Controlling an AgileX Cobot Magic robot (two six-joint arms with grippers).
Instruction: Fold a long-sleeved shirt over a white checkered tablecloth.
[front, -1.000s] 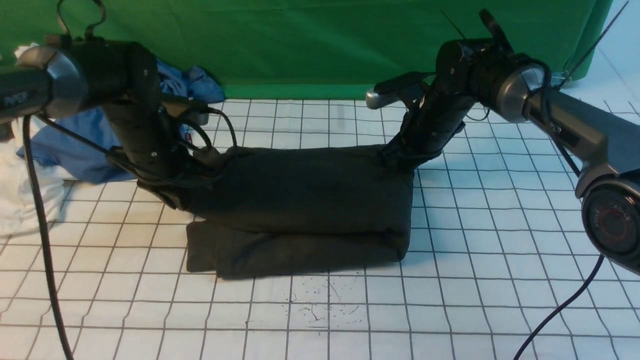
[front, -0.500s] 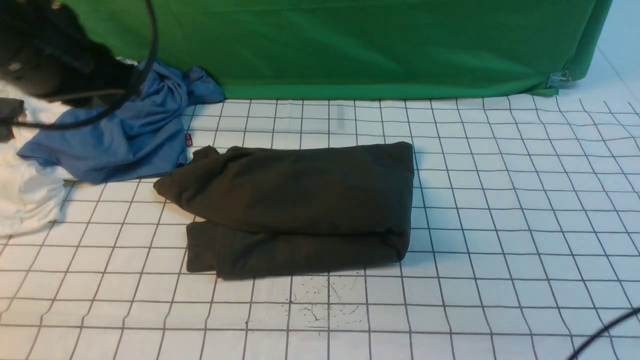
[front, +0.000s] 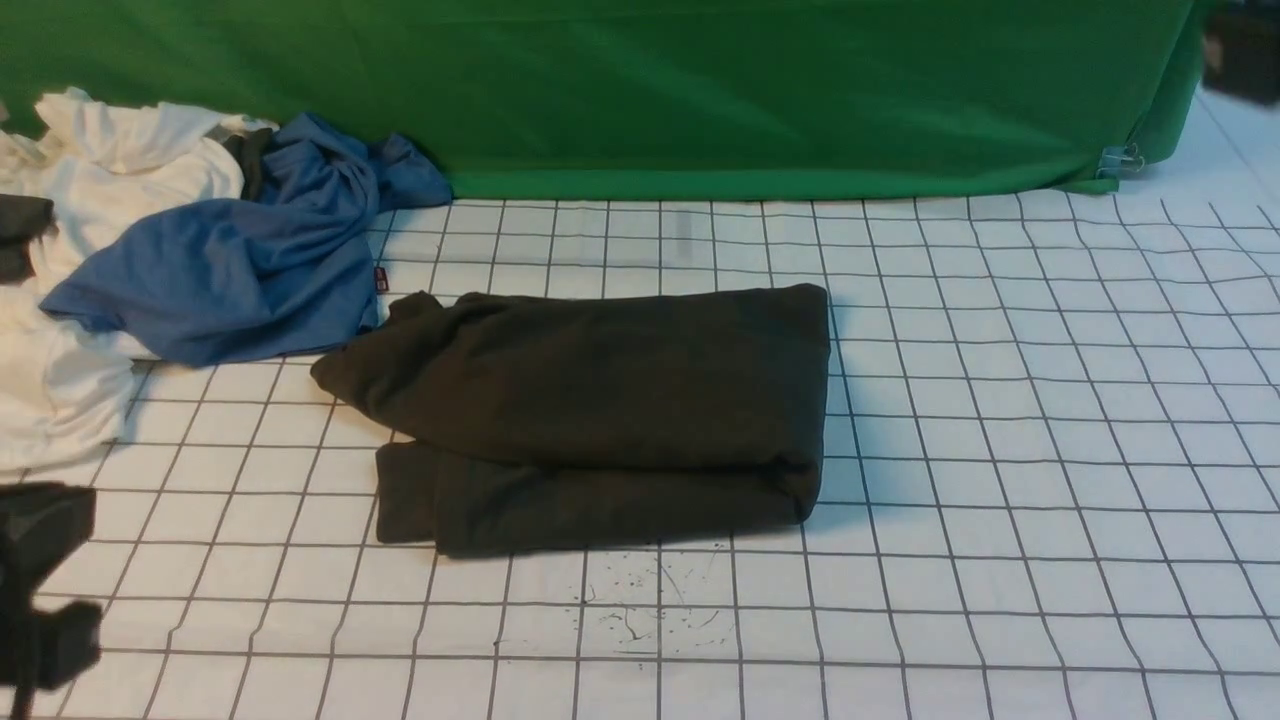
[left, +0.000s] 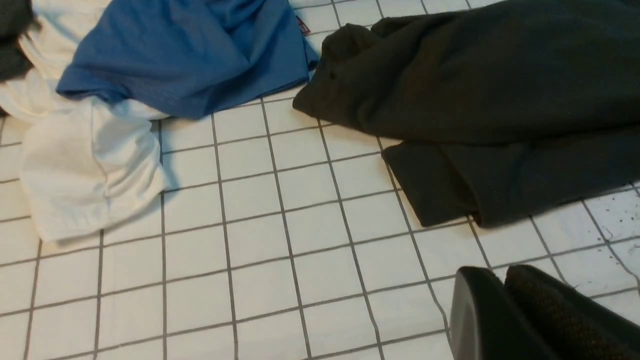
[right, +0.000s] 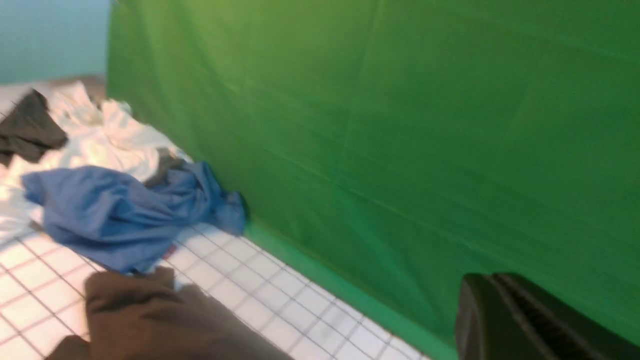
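Step in hand: the black long-sleeved shirt (front: 600, 410) lies as a compact layered bundle on the checkered tablecloth (front: 1000, 480), so the folding looks essentially finished and the arms are clear of it.
Where the shirt is: about midway across the table, somewhat toward its far edge, with its far-left corner just beside the blue shirt (front: 230, 270).
Shape of the fold: the upper layer sits skewed, its left end sticking out past the lower layer, while the right side stacks up fairly square.
Next move: judged from this, either nothing more, or a small tidy of that left end; it would call for a low pinch on the top layer only, so the bundle below is not dragged.
Left fingers (left: 505, 295): pressed together, holding nothing, hovering over bare tablecloth near the table's front-left part, apart from the shirt.
Right fingers (right: 492, 305): pressed together and empty, raised off the table and facing the green backdrop (right: 400, 125).
Nearby clutter: white garments (front: 120, 170) piled at the far-left corner behind the blue shirt.
Risk: a tidy near the left end could snag the blue shirt.
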